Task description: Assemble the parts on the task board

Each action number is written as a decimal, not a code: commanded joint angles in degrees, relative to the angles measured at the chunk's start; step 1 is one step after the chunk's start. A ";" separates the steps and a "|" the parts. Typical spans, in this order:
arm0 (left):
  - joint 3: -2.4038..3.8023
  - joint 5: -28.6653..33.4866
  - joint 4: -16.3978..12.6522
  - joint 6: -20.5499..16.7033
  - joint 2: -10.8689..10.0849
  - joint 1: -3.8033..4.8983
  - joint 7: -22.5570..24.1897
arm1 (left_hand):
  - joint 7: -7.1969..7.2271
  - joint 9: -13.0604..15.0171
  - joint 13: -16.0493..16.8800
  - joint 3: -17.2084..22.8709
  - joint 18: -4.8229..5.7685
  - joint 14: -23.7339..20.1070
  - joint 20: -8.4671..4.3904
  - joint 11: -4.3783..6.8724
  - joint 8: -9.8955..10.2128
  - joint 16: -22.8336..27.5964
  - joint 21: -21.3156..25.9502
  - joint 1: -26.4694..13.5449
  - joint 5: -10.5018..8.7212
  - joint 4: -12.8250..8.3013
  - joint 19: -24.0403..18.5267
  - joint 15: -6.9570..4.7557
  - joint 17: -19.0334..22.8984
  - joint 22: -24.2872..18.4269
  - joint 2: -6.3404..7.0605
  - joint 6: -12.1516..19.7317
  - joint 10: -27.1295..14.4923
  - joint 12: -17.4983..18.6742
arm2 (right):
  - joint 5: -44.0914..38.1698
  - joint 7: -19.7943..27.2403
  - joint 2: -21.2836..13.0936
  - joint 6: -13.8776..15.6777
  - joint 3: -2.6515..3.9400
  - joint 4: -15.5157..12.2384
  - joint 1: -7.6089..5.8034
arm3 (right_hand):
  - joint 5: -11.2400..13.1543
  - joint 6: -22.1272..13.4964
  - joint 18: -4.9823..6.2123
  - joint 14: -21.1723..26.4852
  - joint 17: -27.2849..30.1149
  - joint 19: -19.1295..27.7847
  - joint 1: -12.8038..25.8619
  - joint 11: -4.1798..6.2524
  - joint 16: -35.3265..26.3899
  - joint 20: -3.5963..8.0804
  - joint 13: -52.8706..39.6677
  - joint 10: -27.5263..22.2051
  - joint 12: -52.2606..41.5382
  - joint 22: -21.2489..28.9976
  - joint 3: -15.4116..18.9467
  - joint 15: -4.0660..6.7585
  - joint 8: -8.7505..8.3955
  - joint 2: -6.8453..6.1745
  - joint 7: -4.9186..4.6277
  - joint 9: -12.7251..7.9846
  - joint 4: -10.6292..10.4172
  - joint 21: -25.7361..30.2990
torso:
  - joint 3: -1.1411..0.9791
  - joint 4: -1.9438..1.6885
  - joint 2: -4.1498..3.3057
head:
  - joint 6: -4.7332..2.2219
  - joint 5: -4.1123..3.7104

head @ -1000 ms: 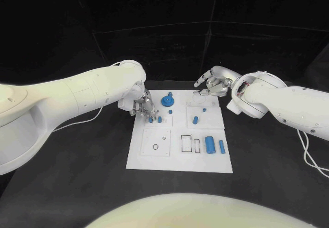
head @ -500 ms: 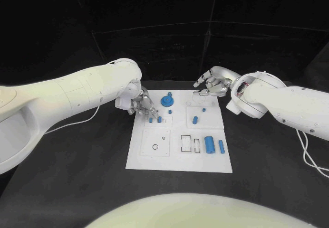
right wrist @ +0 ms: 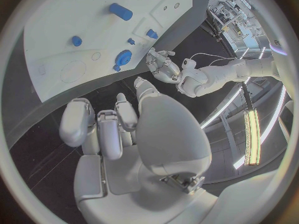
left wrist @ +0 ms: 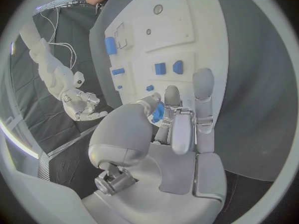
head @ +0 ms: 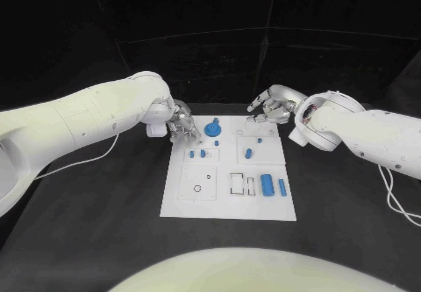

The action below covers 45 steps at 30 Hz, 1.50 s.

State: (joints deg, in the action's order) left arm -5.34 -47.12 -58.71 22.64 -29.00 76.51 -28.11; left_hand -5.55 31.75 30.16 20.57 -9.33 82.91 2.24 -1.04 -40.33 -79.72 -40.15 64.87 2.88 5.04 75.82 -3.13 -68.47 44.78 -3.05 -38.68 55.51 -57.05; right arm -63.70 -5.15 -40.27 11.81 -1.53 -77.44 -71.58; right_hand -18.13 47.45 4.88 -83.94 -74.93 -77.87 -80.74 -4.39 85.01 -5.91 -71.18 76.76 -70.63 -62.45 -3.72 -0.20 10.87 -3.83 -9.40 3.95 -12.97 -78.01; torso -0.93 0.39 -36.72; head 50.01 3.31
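Observation:
The white task board [head: 228, 204] lies in the middle of the table. On its far half lie a round blue part [head: 213, 129], two small blue parts [head: 198, 154] side by side and several smaller blue bits. A blue cylinder [head: 267, 185] and a thin blue bar [head: 282, 187] lie at its right. My left hand [head: 180, 125] hovers at the board's far left edge, beside the round part, with its fingers stretched out and nothing held. In the left wrist view a blue patch [left wrist: 157, 113] shows between the fingers [left wrist: 202, 99]. My right hand [head: 272, 109] hangs over the far right corner, loosely curled and holding nothing.
Rectangular outlines [head: 240, 183] and a small ring [head: 199, 187] mark the board's near half. A white cable [head: 87, 157] runs over the black table on the left, and another [head: 396, 201] on the right. Bare table surrounds the board.
My left hand has drawn back from above the two small blue parts toward the board's far left edge. Those parts stay in place. My right hand has not moved.

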 commanded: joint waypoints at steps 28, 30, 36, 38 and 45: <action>-3.75 -32.70 -2.08 -25.78 2.60 -4.08 35.18 | -3.30 -20.50 -22.32 1.13 0.01 1.22 3.27 -4.39 21.55 1.68 -3.14 8.78 -0.20 -11.81 4.24 3.32 5.69 2.37 10.37 -10.20 -6.20 30.23 | -0.07 1.23 0.34 0.77 0.03 0.04 -0.05 | -0.34 0.14 0.68 -3.87 -5.29 1.24 0.21 0.12 -0.50 0.12 0.87 -0.93 1.22 1.79 0.46 0.45 0.31 0.28 -0.06 -0.09 0.02 1.08 | 0.02 0.20 -0.09 | -1.91 -1.15; -3.75 -33.30 -1.81 -25.32 2.76 -4.12 34.56 | -3.20 -20.99 -22.88 0.82 0.09 1.41 3.14 -4.31 21.98 1.73 -3.68 8.91 -0.20 -11.83 4.63 3.23 5.88 2.78 10.15 -11.03 -5.39 30.77 | -0.07 1.22 0.35 0.85 0.03 0.05 -0.05 | -0.34 0.14 0.68 -3.87 -5.29 1.24 0.21 0.12 -0.50 0.12 0.87 -0.93 1.22 1.79 0.46 0.45 0.31 0.28 -0.06 -0.09 0.02 1.08 | 0.02 0.14 -0.04 | -1.98 -1.26; -3.75 -34.00 -1.28 -24.55 3.04 -4.33 33.61 | -3.05 -21.97 -24.00 0.58 0.34 1.54 2.98 -4.18 22.95 1.98 -4.74 9.34 -0.19 -12.00 5.24 3.04 6.46 3.65 9.59 -12.39 -3.72 31.92 | -0.07 1.13 0.33 1.63 0.03 0.07 -0.04 | -0.36 0.13 0.68 -3.86 -5.24 1.26 0.17 0.13 -0.52 0.12 0.86 -0.95 1.21 1.82 0.44 0.44 0.32 0.31 -0.06 -0.09 0.04 1.11 | -0.01 0.07 -0.03 | -1.98 -1.40; -3.75 -34.08 -1.15 -24.41 3.09 -4.41 33.52 | -3.03 -22.18 -24.24 0.58 0.38 1.57 2.95 -4.16 23.18 2.01 -4.87 9.42 -0.19 -12.05 5.33 3.01 6.53 3.75 9.49 -12.62 -3.38 32.18 | -0.07 1.12 0.33 1.88 0.03 0.08 -0.04 | -0.36 0.13 0.68 -3.86 -5.24 1.26 0.17 0.13 -0.52 0.12 0.86 -0.95 1.21 1.82 0.44 0.44 0.32 0.31 -0.06 -0.09 0.04 1.11 | 0.01 0.06 -0.04 | -1.97 -1.43; -3.75 -35.02 -0.58 -23.72 3.36 -4.79 33.06 | -3.11 -23.03 -25.28 0.92 0.71 1.75 2.84 -4.15 24.05 1.99 -6.50 9.81 -0.18 -12.26 5.96 2.97 6.72 5.16 8.86 -13.75 -1.93 33.40 | -0.07 1.08 0.38 2.40 0.03 0.09 -0.01 | -0.39 0.12 0.69 -3.85 -5.22 1.27 0.11 0.13 -0.54 0.12 0.85 -0.96 1.21 1.83 0.41 0.44 0.32 0.35 -0.06 -0.09 0.06 1.13 | 0.03 0.13 -0.07 | -2.04 -1.53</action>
State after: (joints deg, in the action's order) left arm -9.13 -80.51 -59.39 -2.23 -25.74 71.69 5.92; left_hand -8.61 8.82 5.00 21.35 -9.30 83.95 5.13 -5.32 -16.45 -77.66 -46.33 74.66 2.70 -6.96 81.40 0.02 -61.82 49.70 6.20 -51.93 53.16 -23.95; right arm -63.69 -4.46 -39.94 12.96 -1.53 -77.30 -71.51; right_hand -18.13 47.45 4.88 -83.94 -74.91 -76.88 -80.74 -4.19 84.65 -5.72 -70.30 76.14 -69.60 -60.71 -3.72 -0.20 10.87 -3.83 -9.40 3.92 -12.97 -77.19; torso -0.91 0.49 -36.78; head 48.05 1.81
